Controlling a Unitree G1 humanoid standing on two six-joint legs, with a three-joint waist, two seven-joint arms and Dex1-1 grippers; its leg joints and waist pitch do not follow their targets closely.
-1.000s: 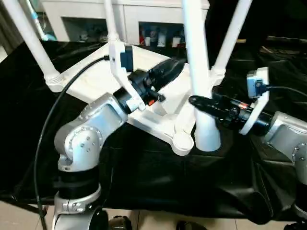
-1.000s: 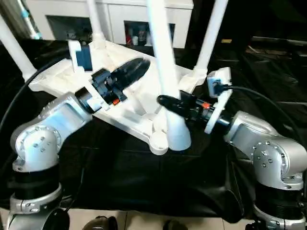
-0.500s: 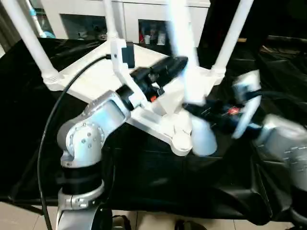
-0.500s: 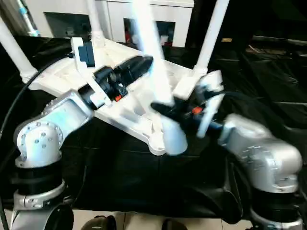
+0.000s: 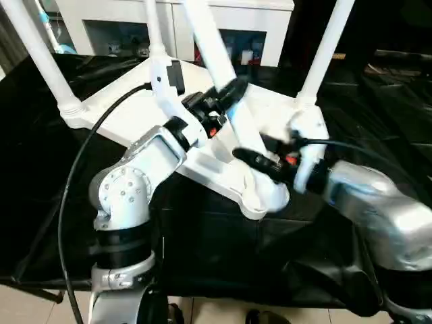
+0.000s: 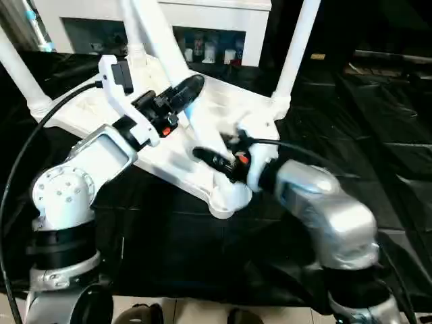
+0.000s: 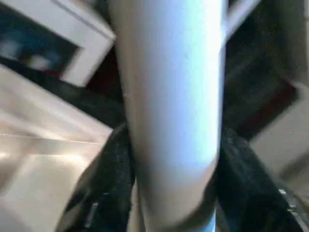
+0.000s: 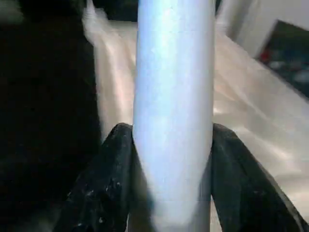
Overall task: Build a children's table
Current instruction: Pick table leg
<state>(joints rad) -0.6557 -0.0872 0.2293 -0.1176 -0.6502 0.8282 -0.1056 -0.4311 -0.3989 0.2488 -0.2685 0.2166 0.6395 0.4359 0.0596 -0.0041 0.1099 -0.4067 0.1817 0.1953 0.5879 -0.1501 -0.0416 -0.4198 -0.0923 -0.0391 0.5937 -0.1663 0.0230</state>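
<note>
The table top (image 5: 135,111) lies upside down on the black-covered work surface (image 5: 40,202), ribbed underside facing up. Three legs stand in corner sockets: the far-left leg (image 5: 37,50), the far-centre leg (image 5: 154,27) and the far-right leg (image 5: 324,50). The fourth leg (image 5: 219,71) leans toward the robot's left, its wide lower end at the near corner socket (image 5: 260,199); whether it is seated in that socket cannot be determined.

The left gripper (image 5: 226,98) is clamped on the fourth leg partway up its length. In the left wrist view both black fingers (image 7: 113,179) press against opposite sides of the tube (image 7: 169,96).

The right gripper (image 5: 253,156) is clamped on the same leg lower down, just above the near corner socket. In the right wrist view its fingers (image 8: 108,183) bear on both sides of the tube (image 8: 174,96), with the table top behind.

A white cabinet (image 5: 202,13) stands beyond the work surface.
</note>
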